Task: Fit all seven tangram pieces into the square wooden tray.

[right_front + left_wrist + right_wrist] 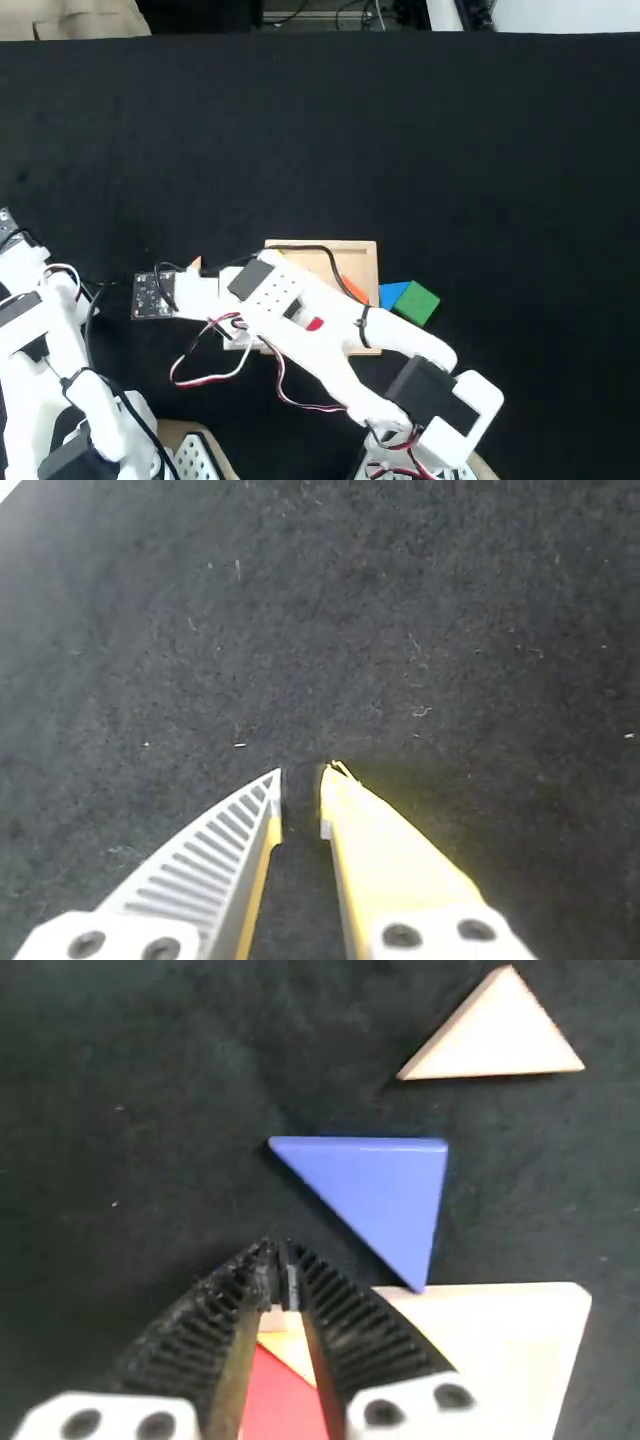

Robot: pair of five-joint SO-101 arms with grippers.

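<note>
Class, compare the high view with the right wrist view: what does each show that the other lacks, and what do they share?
High view: a green piece right of the tray, and the left arm. Right wrist view: a pale triangle lying on the cloth beyond a blue triangle. Shared: the tray and the black cloth.

No legible text, labels, numbers or signs on anything visible.

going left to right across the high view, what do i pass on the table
left arm → small orange piece → wooden tray → blue piece → green piece
</note>
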